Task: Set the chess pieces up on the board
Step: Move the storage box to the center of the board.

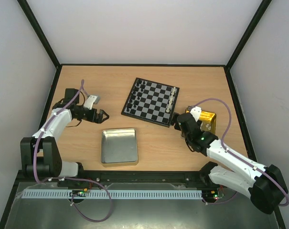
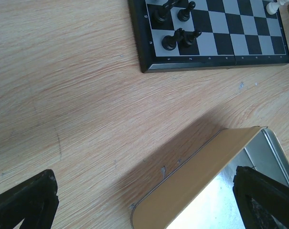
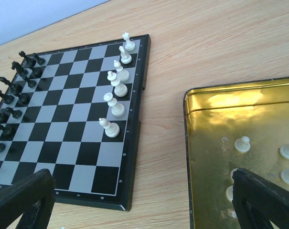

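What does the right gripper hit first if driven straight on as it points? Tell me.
Most likely the bare table, in the strip between the board and the gold tray. The open right gripper tilts down at that gap; depth is unclear, so it might clip the board or tray.

Board (image 1: 151, 101) far-centre on table (image 1: 111, 78), skewed. Pieces (image 1: 133, 100) in rows along its left edge, more pieces (image 3: 116, 90) along its right edge. Near tray (image 1: 119, 149) before the board, apart from it. Right tray (image 3: 216, 124) just beside the board's right near corner; loose pieces (image 3: 243, 144) lie in it.
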Available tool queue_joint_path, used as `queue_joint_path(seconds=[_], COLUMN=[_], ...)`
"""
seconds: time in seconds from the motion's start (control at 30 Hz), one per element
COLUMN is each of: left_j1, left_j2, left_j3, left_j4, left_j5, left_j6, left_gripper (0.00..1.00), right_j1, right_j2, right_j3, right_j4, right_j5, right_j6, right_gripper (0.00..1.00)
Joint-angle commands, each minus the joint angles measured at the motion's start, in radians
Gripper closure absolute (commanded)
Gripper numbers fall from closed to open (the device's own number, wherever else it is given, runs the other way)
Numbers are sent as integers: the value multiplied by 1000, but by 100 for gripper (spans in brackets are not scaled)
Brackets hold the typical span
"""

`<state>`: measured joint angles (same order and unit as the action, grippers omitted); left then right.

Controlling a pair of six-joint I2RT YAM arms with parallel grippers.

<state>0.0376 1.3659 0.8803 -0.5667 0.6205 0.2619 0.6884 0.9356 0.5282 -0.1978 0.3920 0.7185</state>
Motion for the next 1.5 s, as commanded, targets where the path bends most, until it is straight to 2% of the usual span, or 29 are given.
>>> queue_joint_path(seconds=[0.0,0.17,0.37,0.5,0.63,0.73,1.0,1.03,1.23,1.47], left_j1=[-5,-5,-15,-134,-240,-299,-446,-464,-502,-480], left_j2=[10,-23,-69,-81,-100,-63,-55,-56,5,56], left_j3=[20,9,7,50,83,95,6,-6,-49,-133], left_j4=[-21,-11,-36,-185,-251,-298,-320,-318,-329,-253], left_j5=[15,3,6,-27,-119,-189,-324,-340,-407,-671], left_j6=[11,5,37,196,268,302,347,347,362,415], left_gripper=[1,1,1,3,6,23,91,97,98,98], right_j1=[3,4,4,4,5,5,5,4,5,5], right_j2=[-16,-35,-19,-26,-20,-11,13,17,51,62], right_j3=[-14,-19,8,1,-15,-21,-19,-20,-14,-16], right_j4=[-46,9,-8,-14,-10,-8,-11,-7,8,19], right_j5=[30,-55,-95,-138,-164,-172,-168,-168,-179,-174], right_j6=[2,-1,-21,-20,-4,9,0,-1,2,-5], right_gripper=[2,2,2,1,2,1,1,1,2,2])
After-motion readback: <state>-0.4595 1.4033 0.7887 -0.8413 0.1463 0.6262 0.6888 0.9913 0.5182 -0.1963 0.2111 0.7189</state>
